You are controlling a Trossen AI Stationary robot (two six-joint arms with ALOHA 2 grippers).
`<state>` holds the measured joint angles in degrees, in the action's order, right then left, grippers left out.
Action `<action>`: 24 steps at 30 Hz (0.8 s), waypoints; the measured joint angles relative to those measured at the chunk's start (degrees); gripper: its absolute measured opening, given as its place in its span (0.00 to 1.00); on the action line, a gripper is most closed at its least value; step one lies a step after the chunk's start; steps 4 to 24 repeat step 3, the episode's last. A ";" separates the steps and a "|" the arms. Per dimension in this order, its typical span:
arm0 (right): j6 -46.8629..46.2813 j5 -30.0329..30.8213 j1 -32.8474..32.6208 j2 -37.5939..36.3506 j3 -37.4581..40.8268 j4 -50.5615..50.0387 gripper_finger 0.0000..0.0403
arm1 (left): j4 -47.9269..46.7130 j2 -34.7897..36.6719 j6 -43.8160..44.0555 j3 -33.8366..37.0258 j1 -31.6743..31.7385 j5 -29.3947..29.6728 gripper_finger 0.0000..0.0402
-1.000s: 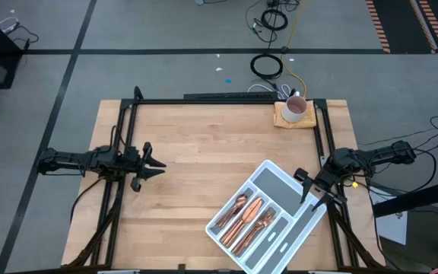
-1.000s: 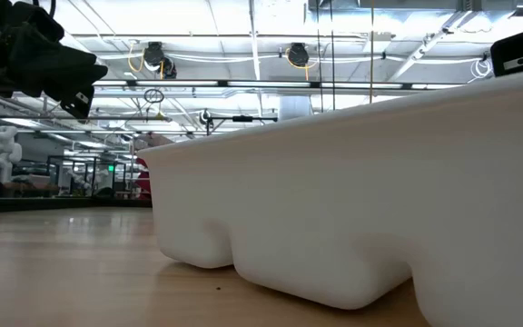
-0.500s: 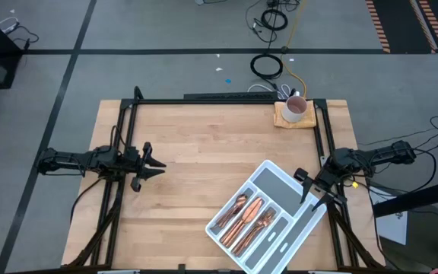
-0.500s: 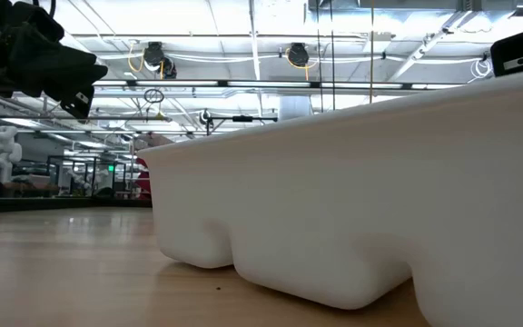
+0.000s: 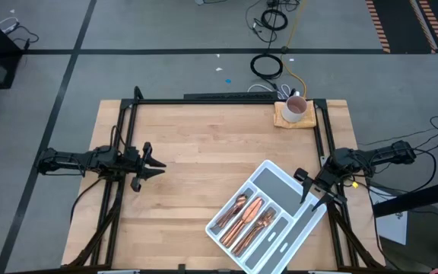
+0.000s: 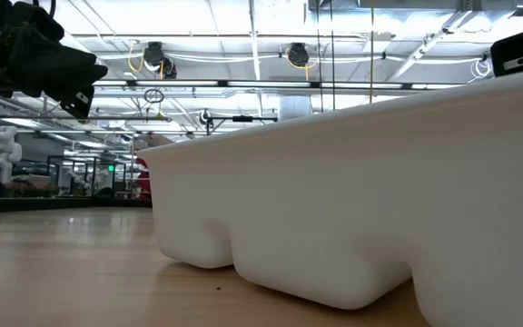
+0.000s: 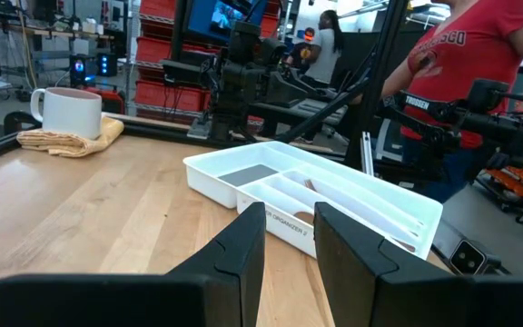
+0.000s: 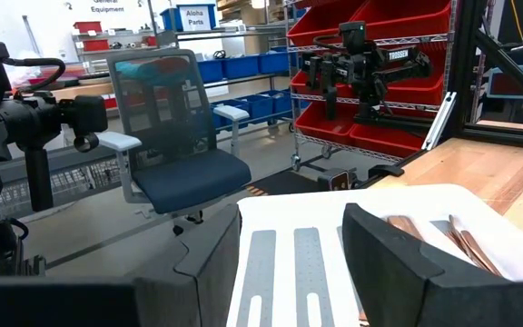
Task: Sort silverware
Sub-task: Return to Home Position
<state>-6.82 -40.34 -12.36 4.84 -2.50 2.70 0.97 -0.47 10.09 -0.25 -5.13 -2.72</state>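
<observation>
The copper silverware (image 5: 248, 217) lies in the long compartments of the grey-white divided tray (image 5: 284, 183), which rests slantwise on the table's near right part. Some pieces also show in the right wrist view (image 8: 461, 241). My left gripper (image 5: 160, 165) hovers level at the table's left edge, open, pointing across the wood toward the tray (image 7: 216, 177). My right gripper (image 5: 303, 186) hangs open at the right edge, just over the tray's right end (image 8: 289, 236), with nothing between its fingers. In the low view the tray's white wall (image 6: 379, 200) fills the lower right of the picture.
A white mug (image 5: 295, 108) sits on a tan cloth (image 5: 284, 118) at the table's far right corner. Bare wood (image 5: 204, 152) spreads over the middle and left. A person in a red shirt (image 7: 479, 45) stands beyond the table's right side.
</observation>
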 joint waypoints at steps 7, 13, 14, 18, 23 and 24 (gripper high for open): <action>0.01 0.00 -0.02 0.00 0.00 0.00 0.45 | 0.00 0.00 0.02 0.01 0.00 -0.01 0.25; 0.01 0.00 -0.02 0.00 0.00 0.00 0.45 | 0.00 0.00 0.02 0.01 0.00 -0.01 0.25; 0.01 0.00 -0.02 0.00 0.00 0.00 0.45 | 0.00 0.00 0.02 0.01 0.00 -0.01 0.25; 0.01 0.00 -0.02 0.00 0.00 0.00 0.45 | 0.00 0.00 0.02 0.01 0.00 -0.01 0.25; 0.01 0.00 -0.02 0.00 0.00 0.00 0.45 | 0.00 0.00 0.02 0.01 0.00 -0.01 0.25; 0.01 0.00 -0.02 0.00 0.00 0.00 0.45 | 0.00 0.00 0.02 0.01 0.00 -0.01 0.25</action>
